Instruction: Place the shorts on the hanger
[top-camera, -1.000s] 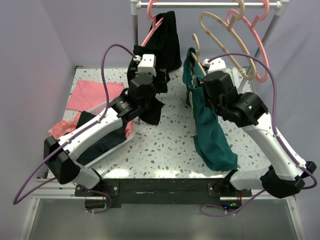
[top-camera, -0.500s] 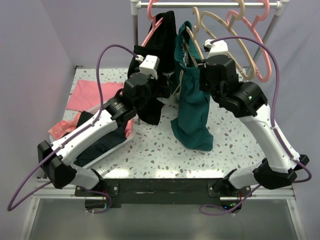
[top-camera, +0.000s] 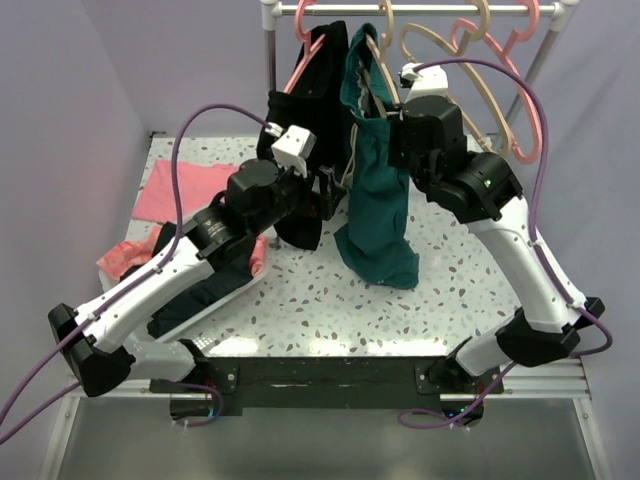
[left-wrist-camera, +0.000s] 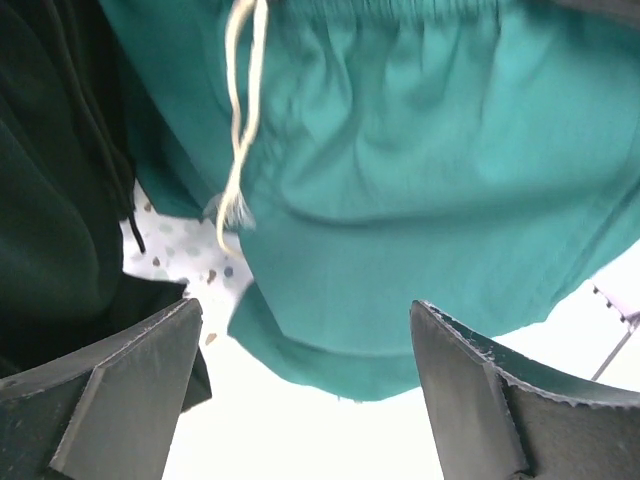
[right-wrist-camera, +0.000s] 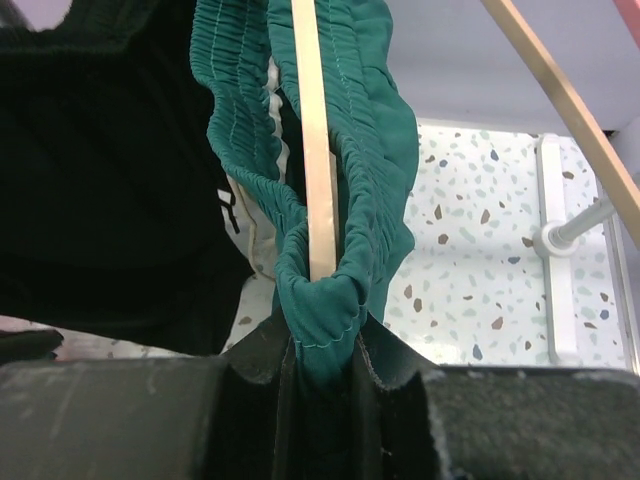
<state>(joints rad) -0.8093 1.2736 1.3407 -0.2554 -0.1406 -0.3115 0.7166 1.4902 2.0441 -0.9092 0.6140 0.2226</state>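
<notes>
One pair of dark teal-green fabric shorts (top-camera: 375, 200) hangs above the speckled desk (top-camera: 450, 270). Its elastic waistband is looped over a light tan wooden hanger (right-wrist-camera: 312, 150), whose hook reaches up by the metal rail (top-camera: 420, 8) (whether it sits on the rail I cannot tell). A second tan hanger (top-camera: 410, 42) and two pink plastic hangers (top-camera: 522, 110) hang there, one carrying a long black garment (top-camera: 320, 80). The right arm is raised high, its tool (right-wrist-camera: 320, 350) clamped on the waistband fold at the bar's end. The left arm stretches forward and up, its tool (left-wrist-camera: 303, 330) gaping wide just before the shorts' leg.
</notes>
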